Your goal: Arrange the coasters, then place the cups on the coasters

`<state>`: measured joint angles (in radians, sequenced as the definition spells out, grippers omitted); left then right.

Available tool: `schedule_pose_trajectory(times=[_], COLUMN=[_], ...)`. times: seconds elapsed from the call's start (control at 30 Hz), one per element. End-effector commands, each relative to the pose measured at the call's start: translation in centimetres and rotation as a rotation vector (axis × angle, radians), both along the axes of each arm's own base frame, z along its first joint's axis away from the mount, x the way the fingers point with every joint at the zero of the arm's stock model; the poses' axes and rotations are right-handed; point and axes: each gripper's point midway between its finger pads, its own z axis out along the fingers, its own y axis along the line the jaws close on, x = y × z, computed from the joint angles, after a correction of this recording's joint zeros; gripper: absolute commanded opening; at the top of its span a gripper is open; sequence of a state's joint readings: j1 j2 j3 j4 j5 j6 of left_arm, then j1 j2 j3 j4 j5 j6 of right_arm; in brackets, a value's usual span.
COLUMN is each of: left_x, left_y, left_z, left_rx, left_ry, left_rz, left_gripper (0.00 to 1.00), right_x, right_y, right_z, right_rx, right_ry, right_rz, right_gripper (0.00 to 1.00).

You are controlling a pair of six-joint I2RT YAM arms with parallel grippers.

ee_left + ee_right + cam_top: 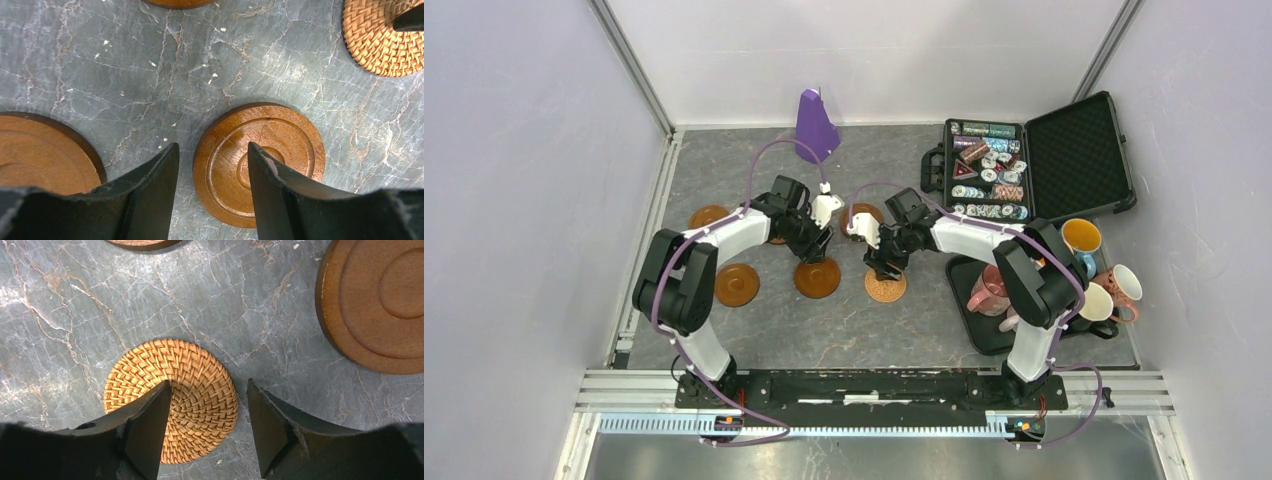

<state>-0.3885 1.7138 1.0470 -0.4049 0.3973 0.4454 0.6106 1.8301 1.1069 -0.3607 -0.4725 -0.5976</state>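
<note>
Several dark brown ringed coasters lie on the grey stone table: far left (709,216), front left (736,285) and centre (817,278). The lighter woven coaster (885,287) lies right of centre. My left gripper (211,147) hangs open just above the centre coaster (280,145), its right finger over the ringed middle and its left finger over bare table. My right gripper (208,383) is open over the woven coaster (150,365), whose right half shows between the jaws. The cups, among them a pink one (987,293) and a blue one with yellow inside (1081,238), stand on a black tray (984,338) at the right.
A purple cone-shaped object (815,125) stands at the back. An open black case (1079,150) with poker chips (989,170) lies at the back right. Another brown coaster (861,213) is partly hidden behind the right wrist. Metal rails frame the table.
</note>
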Motion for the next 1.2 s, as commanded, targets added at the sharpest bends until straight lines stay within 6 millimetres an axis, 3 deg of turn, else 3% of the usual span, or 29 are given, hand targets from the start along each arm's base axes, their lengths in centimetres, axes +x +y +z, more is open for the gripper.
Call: schedule_pose_trajectory(times=[0.0, 0.37, 0.6, 0.8, 0.93, 1.07, 1.17], left_x=[0.4, -3.0, -3.9, -3.1, -1.8, -0.9, -0.7], left_y=[-1.2, -0.6, -0.4, -0.4, -0.8, -1.0, -0.9], left_z=[0.6, -0.1, -0.3, 0.4, 2.4, 4.3, 5.4], left_rx=[-0.047, -0.041, -0.037, -0.037, -0.075, -0.094, -0.092], left_ry=[0.01, 0.095, 0.106, 0.071, 0.003, -0.044, -0.075], left_rz=[-0.007, -0.049, -0.059, -0.027, 0.009, 0.028, 0.032], left_gripper=[0.59, 0.53, 0.53, 0.57, 0.63, 0.72, 0.79], right_x=[1.0, 0.4, -0.7, -2.5, -3.2, -2.5, -1.2], right_y=[0.4, 0.2, -0.3, -1.1, -1.4, -0.8, 0.5], right_z=[0.7, 0.4, 0.1, -0.3, -0.4, 0.5, 2.5], right_rx=[0.025, 0.033, 0.029, 0.026, 0.027, 0.054, 0.103], right_ry=[-0.027, -0.018, 0.002, 0.032, 0.041, 0.026, 0.0], right_rz=[-0.013, 0.001, 0.014, 0.032, 0.031, 0.01, -0.006], right_gripper=[0.64, 0.64, 0.64, 0.61, 0.61, 0.69, 0.75])
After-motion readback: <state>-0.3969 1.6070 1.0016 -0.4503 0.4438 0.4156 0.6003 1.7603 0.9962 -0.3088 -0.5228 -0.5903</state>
